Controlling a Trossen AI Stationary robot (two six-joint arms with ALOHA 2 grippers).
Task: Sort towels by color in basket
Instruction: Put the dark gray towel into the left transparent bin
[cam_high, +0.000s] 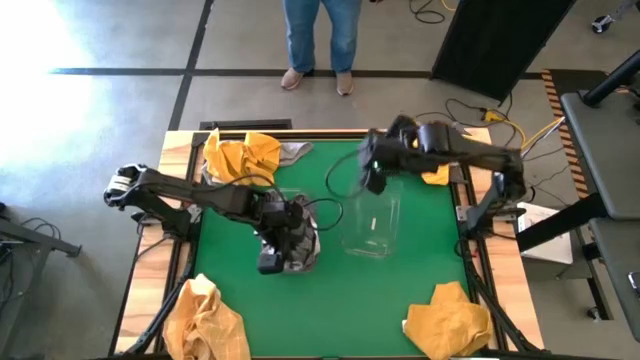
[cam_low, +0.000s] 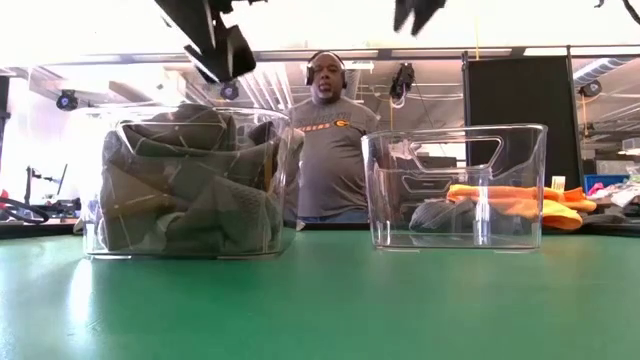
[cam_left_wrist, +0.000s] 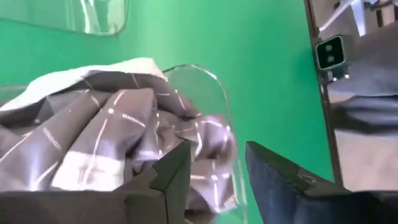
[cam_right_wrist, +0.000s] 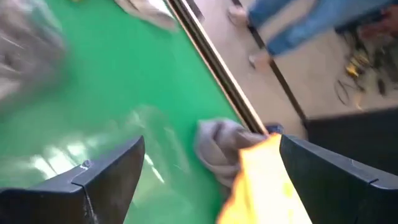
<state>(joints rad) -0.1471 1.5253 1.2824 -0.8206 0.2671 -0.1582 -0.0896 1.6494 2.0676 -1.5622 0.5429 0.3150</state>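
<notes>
Grey checked cloth towels (cam_high: 298, 243) are heaped in a clear plastic basket (cam_low: 185, 185) on the green bench (cam_high: 330, 290); the left gripper (cam_high: 272, 262) hangs just over them, jaws parted and empty. Beside it stands a second clear plastic basket (cam_high: 372, 222), with nothing in it. Mustard-yellow towels (cam_high: 448, 318) lie at the bench's corners. The right gripper (cam_high: 376, 180) hovers above the second basket's far rim, jaws wide apart. A person (cam_low: 330, 140) stands beyond the bench.

Two clear baskets (cam_high: 372, 222), four yellow towels (cam_high: 447, 318), two arms (cam_high: 190, 192).
</notes>
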